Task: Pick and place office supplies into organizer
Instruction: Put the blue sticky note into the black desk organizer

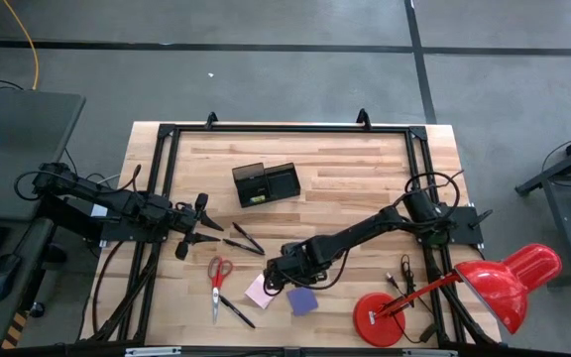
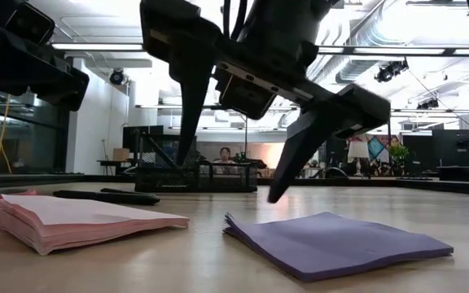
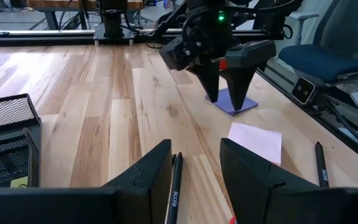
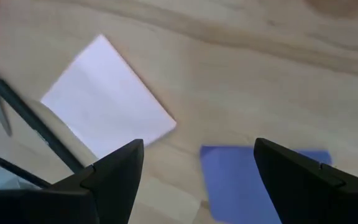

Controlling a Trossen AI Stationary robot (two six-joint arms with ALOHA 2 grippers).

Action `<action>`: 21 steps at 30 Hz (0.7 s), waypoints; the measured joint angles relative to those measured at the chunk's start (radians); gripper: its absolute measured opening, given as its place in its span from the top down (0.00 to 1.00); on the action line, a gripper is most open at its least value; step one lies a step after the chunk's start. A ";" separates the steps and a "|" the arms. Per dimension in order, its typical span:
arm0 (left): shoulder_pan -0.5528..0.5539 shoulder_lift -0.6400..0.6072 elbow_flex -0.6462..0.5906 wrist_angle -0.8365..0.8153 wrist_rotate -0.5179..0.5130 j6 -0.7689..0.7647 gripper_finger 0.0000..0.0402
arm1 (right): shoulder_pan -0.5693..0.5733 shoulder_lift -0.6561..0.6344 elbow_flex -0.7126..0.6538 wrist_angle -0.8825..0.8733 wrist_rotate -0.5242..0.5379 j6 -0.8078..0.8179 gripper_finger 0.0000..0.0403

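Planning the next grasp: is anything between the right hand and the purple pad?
Nothing visible. The right hand hangs open just above the table, the purple pad bare beside it, the pink pad lying apart on the other side.

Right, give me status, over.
Right gripper open over the pink pad and purple pad. Left gripper open, empty, above pens. Nothing blocking.

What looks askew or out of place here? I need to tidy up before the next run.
Nothing is spilled or damaged. The pink pad and purple pad lie at odd angles below the open right gripper; scissors and pens lie loose outside the organizer. The left gripper is open near the pens.
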 joint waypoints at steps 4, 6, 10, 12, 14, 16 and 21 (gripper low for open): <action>0.000 0.000 0.000 0.000 0.000 0.000 0.70 | 0.018 0.000 0.015 -0.083 0.001 0.070 0.26; 0.000 0.000 0.000 0.000 0.000 0.000 0.70 | 0.033 0.000 0.013 -0.156 0.019 0.109 0.26; 0.000 0.000 0.000 0.000 0.000 0.000 0.70 | 0.064 0.000 0.013 -0.182 0.083 0.077 0.26; 0.000 0.000 0.000 0.000 0.000 0.000 0.70 | 0.082 -0.006 0.013 -0.176 0.120 0.048 0.26; 0.000 0.000 0.000 0.000 0.000 0.000 0.70 | 0.099 -0.022 0.013 -0.176 0.150 0.023 0.26; 0.000 0.000 0.000 0.000 0.000 0.000 0.70 | 0.117 -0.037 0.013 -0.176 0.226 0.002 0.26; 0.000 0.000 0.000 0.000 0.000 0.000 0.70 | 0.134 -0.059 0.013 -0.157 0.311 -0.009 0.26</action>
